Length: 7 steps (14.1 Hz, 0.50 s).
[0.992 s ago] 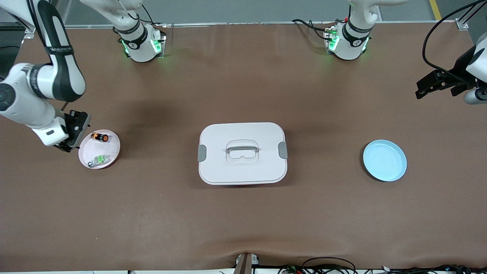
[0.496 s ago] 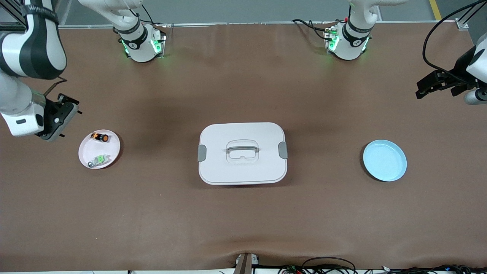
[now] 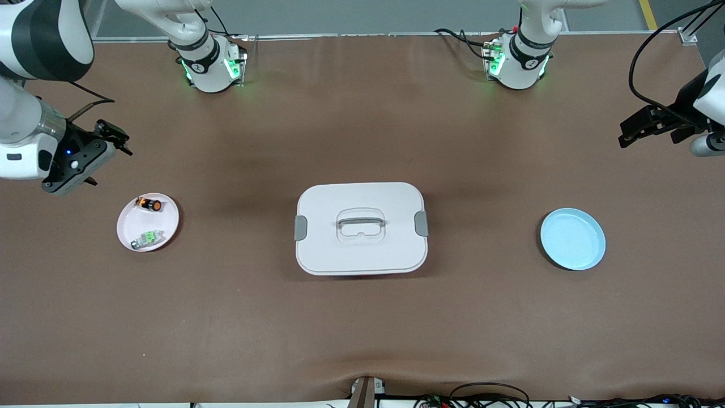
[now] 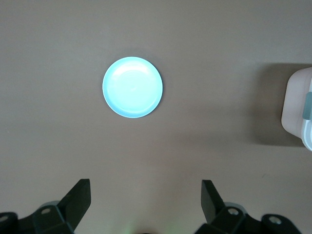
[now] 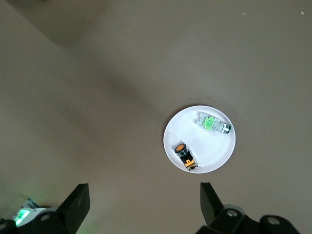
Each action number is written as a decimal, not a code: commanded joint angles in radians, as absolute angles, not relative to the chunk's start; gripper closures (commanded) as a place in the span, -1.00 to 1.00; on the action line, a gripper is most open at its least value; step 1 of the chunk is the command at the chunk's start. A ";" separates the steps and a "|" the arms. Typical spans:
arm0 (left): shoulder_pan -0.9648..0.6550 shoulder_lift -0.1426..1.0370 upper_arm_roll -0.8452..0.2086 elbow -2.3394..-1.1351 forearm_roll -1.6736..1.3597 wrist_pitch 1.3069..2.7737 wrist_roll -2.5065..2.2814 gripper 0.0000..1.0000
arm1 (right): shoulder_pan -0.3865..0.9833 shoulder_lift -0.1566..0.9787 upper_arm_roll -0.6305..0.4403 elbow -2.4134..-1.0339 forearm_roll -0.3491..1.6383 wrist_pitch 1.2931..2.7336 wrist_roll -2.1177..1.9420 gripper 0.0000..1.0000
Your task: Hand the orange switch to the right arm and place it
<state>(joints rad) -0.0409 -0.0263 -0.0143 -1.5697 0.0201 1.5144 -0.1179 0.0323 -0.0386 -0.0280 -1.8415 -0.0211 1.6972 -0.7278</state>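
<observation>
The orange switch (image 3: 148, 204) lies in the pink plate (image 3: 129, 226) at the right arm's end of our table, beside a green switch (image 3: 148, 238). Our right gripper (image 3: 113, 139) hangs above the table near that plate, fingers spread apart and empty. Our left gripper (image 3: 637, 129) waits above the table at its own end, fingers likewise apart, with the blue plate (image 3: 572, 239) nearby and the white box (image 3: 361, 228) in the middle.

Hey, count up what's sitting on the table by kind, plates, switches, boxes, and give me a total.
Plates: 2, a round pink plate and a round light-blue plate.
Switches: 2, the orange switch and a small green-and-clear switch, both on the pink plate.
Lidded boxes: 1, a white lidded box.
Total: 5.
</observation>
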 commanded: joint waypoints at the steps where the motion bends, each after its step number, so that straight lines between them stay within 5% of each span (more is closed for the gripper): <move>1: -0.041 -0.044 -0.008 -1.572 0.009 1.506 -0.091 -1.00 | 0.040 -0.037 -0.022 -1.807 -0.014 1.646 -0.617 -1.00; 7: -0.041 -0.046 -0.009 -1.571 0.017 1.493 -0.078 -1.00 | 0.028 -0.017 -0.029 -1.709 0.009 1.576 -0.503 -1.00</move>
<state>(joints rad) -0.0409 -0.0267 -0.0142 -1.5691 0.0201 1.5106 -0.1025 0.0328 -0.0378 -0.0279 -1.7736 -0.0070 1.6239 -0.5530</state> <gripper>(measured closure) 0.000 0.000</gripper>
